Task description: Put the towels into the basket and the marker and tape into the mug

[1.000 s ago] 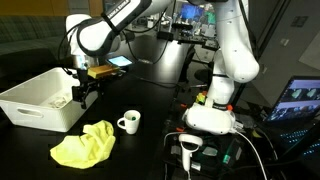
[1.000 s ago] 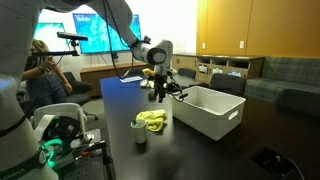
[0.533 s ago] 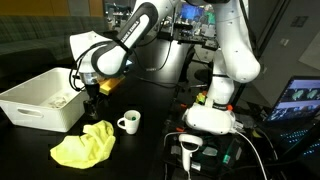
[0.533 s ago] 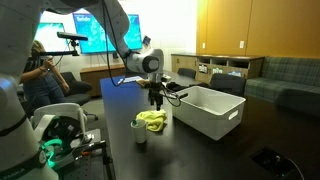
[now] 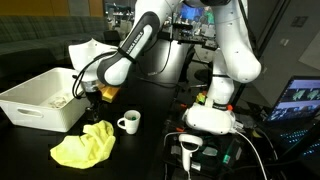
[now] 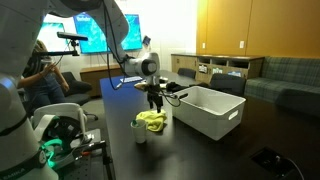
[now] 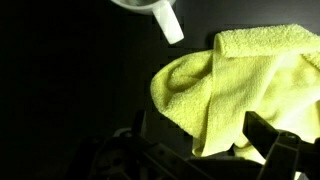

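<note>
A bright yellow towel (image 5: 85,146) (image 6: 152,120) lies crumpled on the dark table in front of the white basket (image 5: 30,108) (image 6: 212,122). The small white mug (image 5: 128,122) (image 6: 140,134) stands beside the towel. My gripper (image 5: 93,97) (image 6: 155,100) hangs open between basket and mug, above the towel's edge. In the wrist view the yellow towel (image 7: 235,85) fills the right half, the open gripper (image 7: 200,150) frames its lower fold, and the mug's handle (image 7: 168,22) shows at the top. Something pale (image 5: 62,100) lies inside the basket, too small to identify. The marker and tape are out of view.
The arm's white base (image 5: 212,112) stands close behind the mug with cables and a stand (image 5: 190,150) near it. A laptop screen (image 5: 298,100) glows at the table's edge. A person (image 6: 40,65) stands beyond the table.
The gripper has swung away from above the basket toward the mug and yellow towel and has come lower. It stays open. Towel, mug and basket have not moved.
</note>
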